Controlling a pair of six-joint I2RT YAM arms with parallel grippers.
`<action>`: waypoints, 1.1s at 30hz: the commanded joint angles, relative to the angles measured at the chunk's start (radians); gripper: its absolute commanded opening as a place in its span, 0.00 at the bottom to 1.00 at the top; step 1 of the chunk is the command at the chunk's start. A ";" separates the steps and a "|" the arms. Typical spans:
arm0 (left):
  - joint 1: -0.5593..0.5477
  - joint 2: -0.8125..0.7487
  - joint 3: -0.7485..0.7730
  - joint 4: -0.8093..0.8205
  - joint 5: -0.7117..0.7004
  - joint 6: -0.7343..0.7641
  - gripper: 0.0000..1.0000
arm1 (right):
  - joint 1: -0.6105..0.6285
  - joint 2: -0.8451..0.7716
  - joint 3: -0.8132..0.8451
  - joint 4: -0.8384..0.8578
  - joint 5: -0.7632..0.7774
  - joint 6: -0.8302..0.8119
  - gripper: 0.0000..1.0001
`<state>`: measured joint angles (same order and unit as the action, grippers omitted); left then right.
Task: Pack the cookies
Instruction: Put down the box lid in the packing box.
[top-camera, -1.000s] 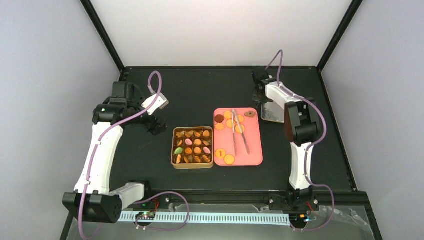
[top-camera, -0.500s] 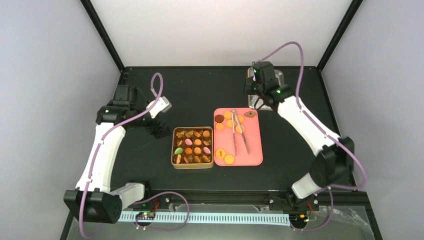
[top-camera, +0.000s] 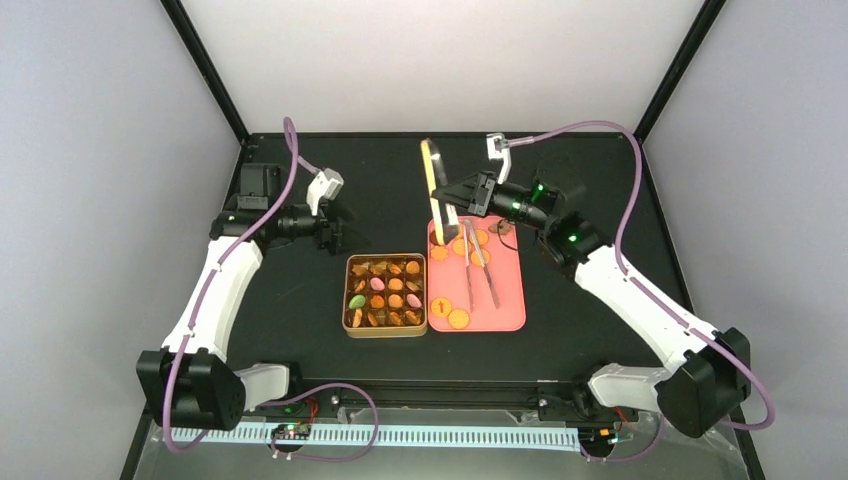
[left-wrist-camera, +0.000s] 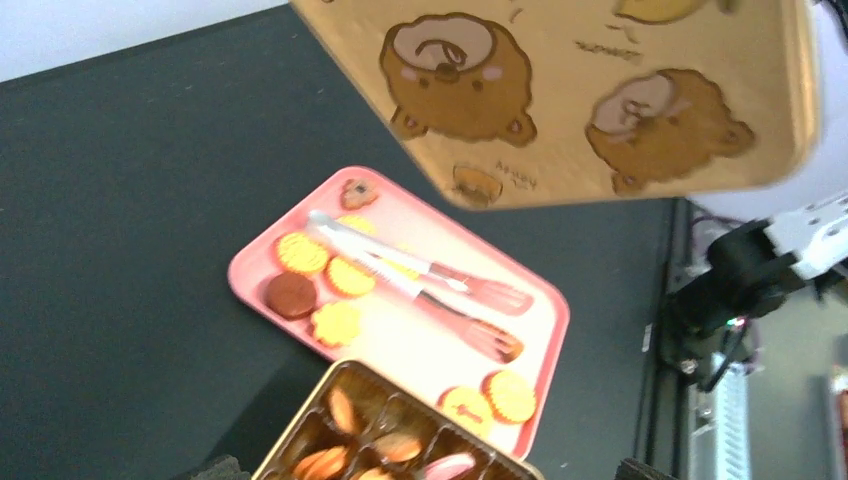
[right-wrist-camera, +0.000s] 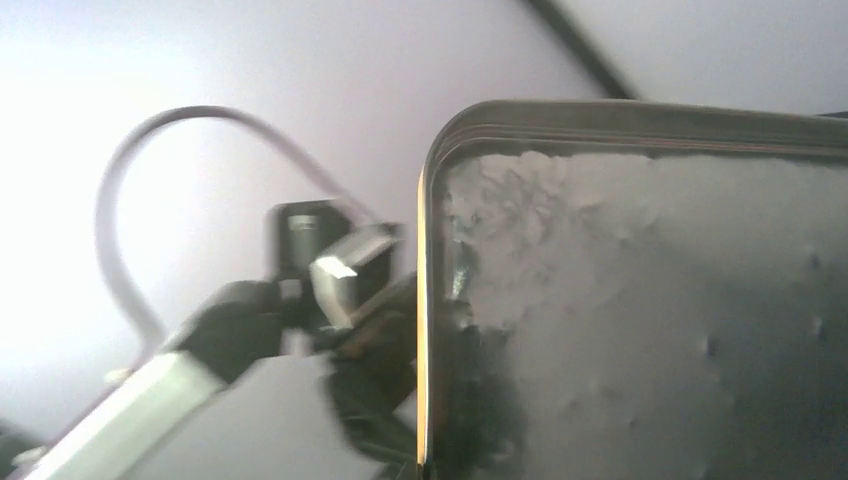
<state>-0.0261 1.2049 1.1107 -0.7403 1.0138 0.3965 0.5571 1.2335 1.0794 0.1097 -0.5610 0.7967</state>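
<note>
Your right arm (top-camera: 640, 300) reaches in over the far end of the pink tray (top-camera: 507, 295). Its jaws are pressed together on the tin's lid (top-camera: 431, 185). The lid stands on edge, thin side to the overhead camera, above the tray's far-left corner. The left wrist camera shows the lid's gold face printed with bears (left-wrist-camera: 560, 90), and the right wrist camera shows its dull silver inside (right-wrist-camera: 650, 300).

Your left arm (top-camera: 215, 295) has its jaws spread wide with nothing between them. They hover over the bare surface (top-camera: 290, 320) just beyond the far-left corner of the tin (top-camera: 346, 296) and point toward the lid.

Most of the cookies (top-camera: 386, 292) sit in the open tin's compartments, around the middle of the surface and nearer the front edge. They are orange, brown, pink and one green. The rest lie on the tray, just beside the tin's right side. Two orange ones are at the tray's near-left corner. A cluster sits at its far end, partly hidden behind the lid in the overhead view, and it includes a dark brown round cookie. A small brown one lies by the far-right corner. The tongs (top-camera: 480, 272) lie lengthwise along the tray's middle.
</note>
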 joint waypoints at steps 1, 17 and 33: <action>0.008 -0.024 -0.058 0.307 0.209 -0.276 0.99 | 0.058 -0.002 -0.025 0.550 -0.237 0.329 0.01; 0.039 -0.137 -0.240 1.060 0.386 -1.045 0.99 | 0.177 0.207 -0.043 1.350 -0.133 0.934 0.01; 0.031 -0.070 -0.308 1.858 0.445 -1.721 0.81 | 0.248 0.308 -0.015 1.447 -0.067 0.996 0.01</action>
<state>0.0063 1.1248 0.8066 0.8097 1.4227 -1.0821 0.7944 1.5177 1.0321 1.4090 -0.6567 1.7729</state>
